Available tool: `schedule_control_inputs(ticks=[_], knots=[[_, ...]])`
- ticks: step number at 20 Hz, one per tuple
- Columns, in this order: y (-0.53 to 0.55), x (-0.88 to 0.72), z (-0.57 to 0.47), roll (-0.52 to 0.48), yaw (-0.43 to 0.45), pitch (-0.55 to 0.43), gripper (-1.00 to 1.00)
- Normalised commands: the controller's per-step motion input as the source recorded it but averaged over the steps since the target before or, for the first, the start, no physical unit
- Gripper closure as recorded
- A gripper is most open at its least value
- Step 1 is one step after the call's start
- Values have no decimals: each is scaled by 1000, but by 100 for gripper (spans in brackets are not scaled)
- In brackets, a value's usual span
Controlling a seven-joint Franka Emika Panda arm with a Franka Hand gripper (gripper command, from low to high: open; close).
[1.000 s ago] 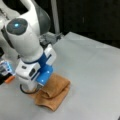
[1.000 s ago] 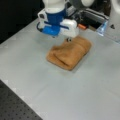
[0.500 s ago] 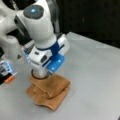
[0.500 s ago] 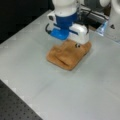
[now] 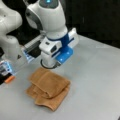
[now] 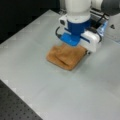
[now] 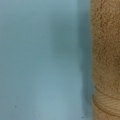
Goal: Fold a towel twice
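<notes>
Pale grey table (image 5: 100,75) filling both front views, small orange object (image 5: 9,79) lying near its left edge, black perforated board (image 6: 15,105) showing beyond its bottom-left corner

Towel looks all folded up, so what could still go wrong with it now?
The towel lies folded in uneven layers on the table, its top flap sitting loose and off-square. It might slide or spring open. The hand's fingertips are hidden under the arm's blue and white wrist, which hangs well above the towel's edge. A finger could perhaps snag the cloth and drag a layer open. In the wrist view only the towel's edge shows.
</notes>
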Motion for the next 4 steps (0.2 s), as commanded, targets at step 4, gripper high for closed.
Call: schedule_control_inputs(ticks=[4], knots=[[103,-42,89,-238,9,-11,-100]])
